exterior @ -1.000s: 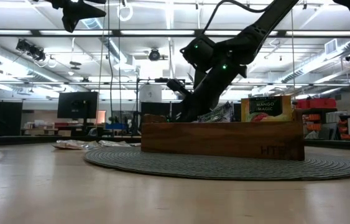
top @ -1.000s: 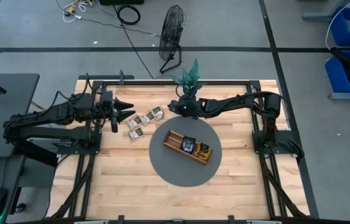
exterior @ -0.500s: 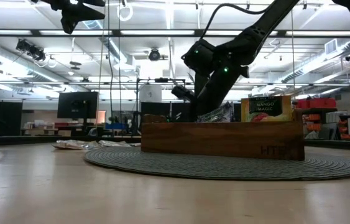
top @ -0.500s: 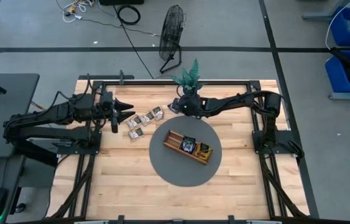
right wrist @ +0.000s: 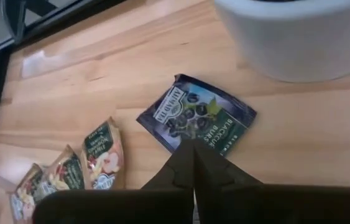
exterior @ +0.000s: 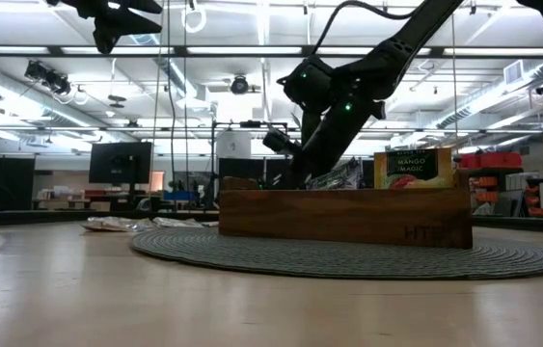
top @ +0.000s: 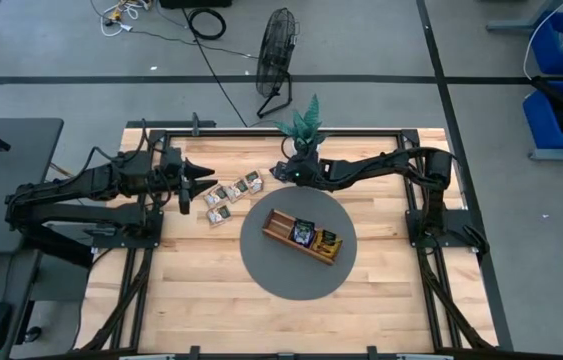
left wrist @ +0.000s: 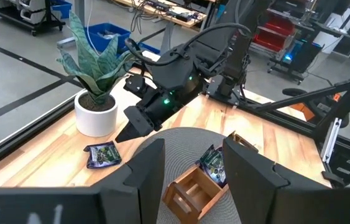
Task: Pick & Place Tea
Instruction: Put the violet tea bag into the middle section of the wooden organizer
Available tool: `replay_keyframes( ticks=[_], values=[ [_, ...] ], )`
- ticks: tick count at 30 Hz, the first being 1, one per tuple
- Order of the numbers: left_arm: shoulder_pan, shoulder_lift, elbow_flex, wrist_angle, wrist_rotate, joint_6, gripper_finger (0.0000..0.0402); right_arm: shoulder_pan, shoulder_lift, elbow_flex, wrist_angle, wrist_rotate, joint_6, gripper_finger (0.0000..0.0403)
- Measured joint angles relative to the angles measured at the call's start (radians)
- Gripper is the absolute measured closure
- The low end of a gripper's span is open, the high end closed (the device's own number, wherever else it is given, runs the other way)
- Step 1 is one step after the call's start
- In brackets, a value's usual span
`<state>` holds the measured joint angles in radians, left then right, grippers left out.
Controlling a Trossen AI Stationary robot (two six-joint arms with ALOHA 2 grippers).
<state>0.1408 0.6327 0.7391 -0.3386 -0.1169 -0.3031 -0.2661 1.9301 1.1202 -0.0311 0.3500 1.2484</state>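
A dark navy tea sachet (right wrist: 196, 118) lies flat on the wood beside the white plant pot (right wrist: 299, 37). My right gripper (right wrist: 193, 152) is shut and points slanting down at the sachet's near edge. In the left wrist view its tip (left wrist: 125, 134) stands a little above the sachet (left wrist: 103, 154). Several pale and yellow sachets (top: 229, 193) lie flat on the table to the left of the mat. Two more sachets (top: 313, 235) stand in the wooden tray (top: 279, 224). My left gripper (top: 206, 172) hangs open, raised over the table's left side.
The tray sits on a round grey mat (top: 261, 262) at the table's middle. A potted plant (top: 304, 125) stands at the far edge, right beside my right gripper. Black frame rails run along the table's sides.
My right gripper has stayed over the dark sachet and has turned a little at the wrist, and its tip has tipped slightly further down. The sachets have not moved.
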Motion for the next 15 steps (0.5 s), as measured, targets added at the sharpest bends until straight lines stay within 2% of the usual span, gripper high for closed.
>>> replay_keyframes(
  ticks=[6, 10, 15],
  values=[
    [0.0, 0.002, 0.0, -0.008, -0.001, 0.0, 0.0236, 0.0, 0.037, 0.009, 0.001, -0.035, 0.106, 0.0403],
    [0.0, 0.002, 0.0, -0.011, -0.001, -0.001, 0.0236, 0.001, 0.101, 0.082, -0.068, -0.081, 0.106, 0.0403],
    [0.0, 0.0, 0.0, -0.015, -0.001, -0.03, 0.0236, -0.001, 0.119, 0.161, -0.07, -0.058, 0.071, 0.0403]
  ],
)
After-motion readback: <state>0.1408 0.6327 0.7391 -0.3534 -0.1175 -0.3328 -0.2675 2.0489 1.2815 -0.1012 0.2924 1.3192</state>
